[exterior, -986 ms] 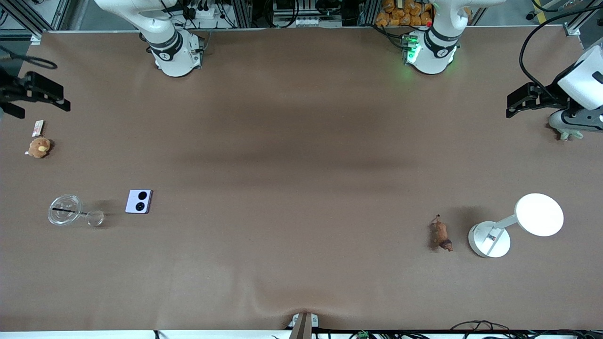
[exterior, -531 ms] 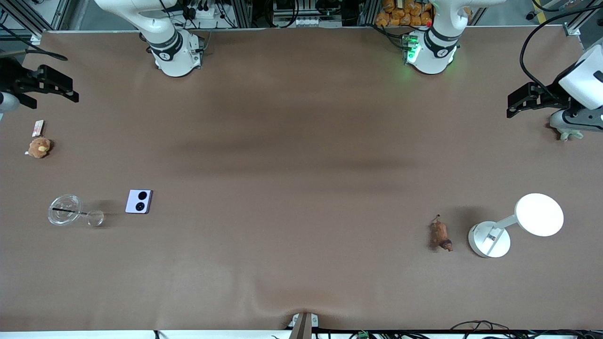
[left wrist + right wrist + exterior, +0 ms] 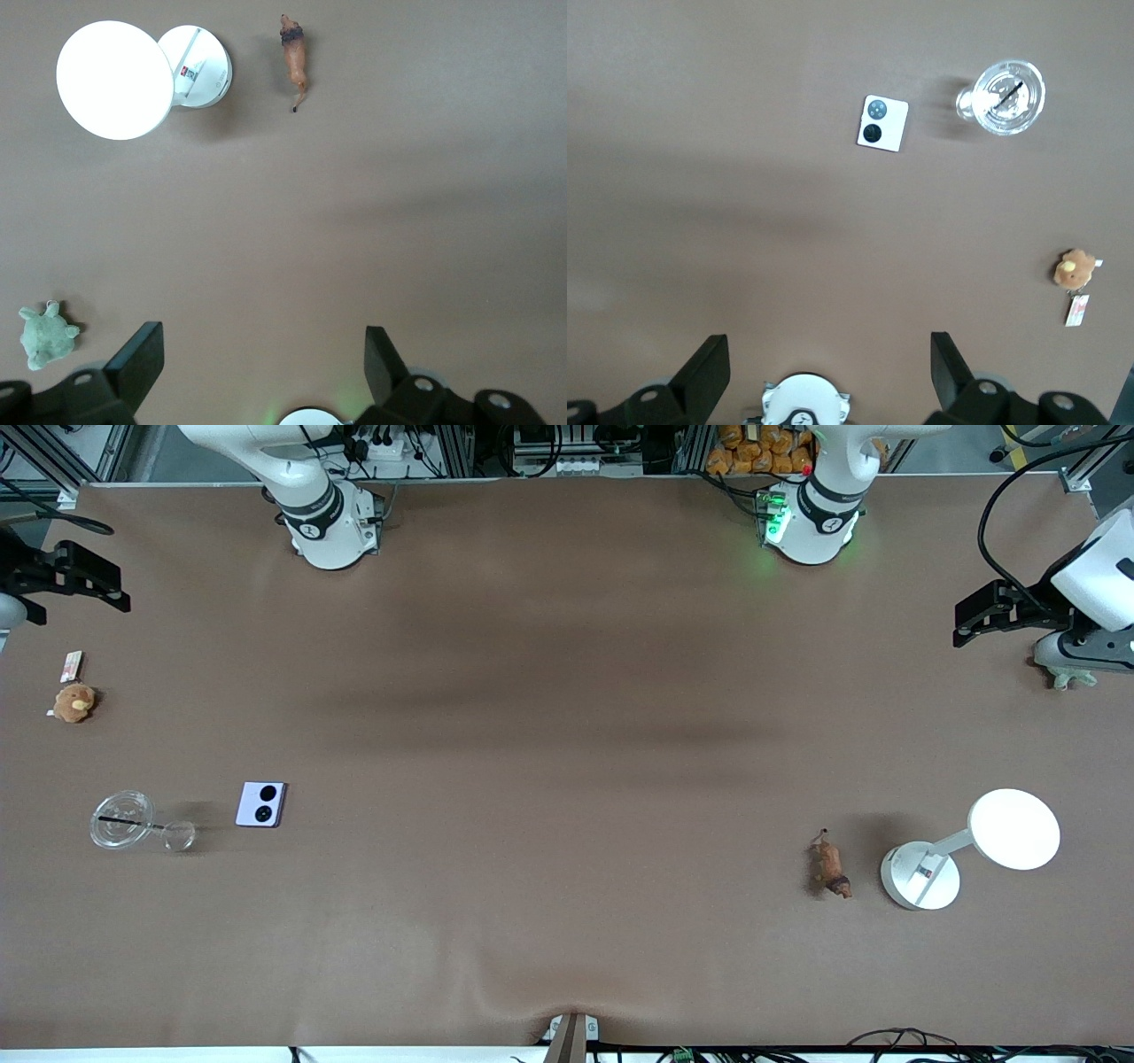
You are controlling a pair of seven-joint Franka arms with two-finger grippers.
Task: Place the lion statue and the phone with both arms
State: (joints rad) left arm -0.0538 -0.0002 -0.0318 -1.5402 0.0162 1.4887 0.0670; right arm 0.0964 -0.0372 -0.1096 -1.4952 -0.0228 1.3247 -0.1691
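The phone, pale lavender with two black circles, lies flat on the table toward the right arm's end; it also shows in the right wrist view. The lion statue, small and brown with a dark head, lies on its side toward the left arm's end, beside a white lamp; it also shows in the left wrist view. My right gripper hangs open and empty high over the table's end, above the orange-brown plush. My left gripper hangs open and empty high over the green plush. Both are far from their objects.
A white lamp with a lit round head stands next to the lion. A green plush lies under the left hand. An orange-brown plush with a tag and a clear glass lie near the phone.
My right gripper has drifted a little toward the robots' side of the table. The left gripper, the phone and the lion have not moved.
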